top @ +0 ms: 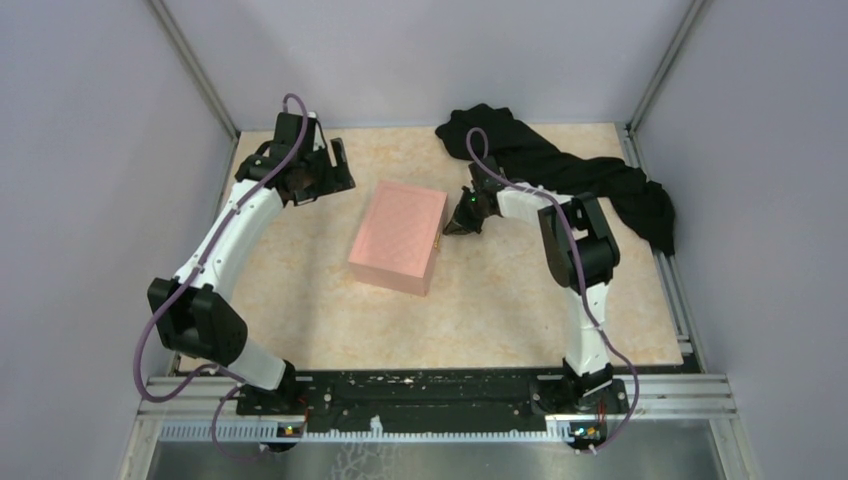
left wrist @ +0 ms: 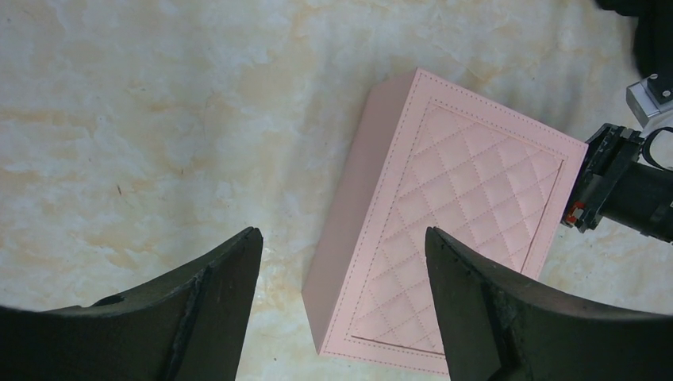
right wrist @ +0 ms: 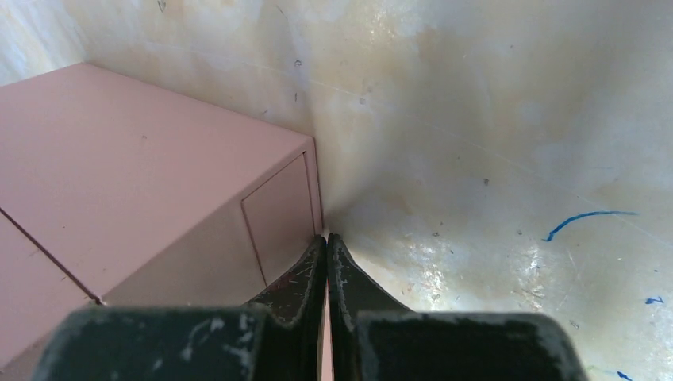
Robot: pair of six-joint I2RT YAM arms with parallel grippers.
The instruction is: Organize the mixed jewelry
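Right end effector (right wrist: pixel 327 242) first: its two dark fingers are pressed tight together with no real gap. The tips sit low at a corner of the pink quilted box (top: pixel 398 238), just beside a small square panel on the box's side. I see nothing held between the fingers, though something very thin could hide there.

Over on the other side, the left end effector (left wrist: pixel 343 234) hangs above the pale marbled tabletop (top: pixel 500 310). Its fingers are spread wide apart and hold nothing. It is near the box's far left corner but not touching it.

The box lies flat in the middle of the tabletop with its lid shut. A crumpled black cloth (top: pixel 580 175) lies at the far right corner, behind the right arm.

I cannot see the mixed jewelry anywhere. No chains or shiny bits show on the tabletop or in either end effector. I guess the pieces are inside the shut box or under the cloth, but I cannot tell which.

So the job looks like it is only at the start. The box is not open, and nothing is sorted. Opening the box, finding the pieces and putting each in its place are all left to do.
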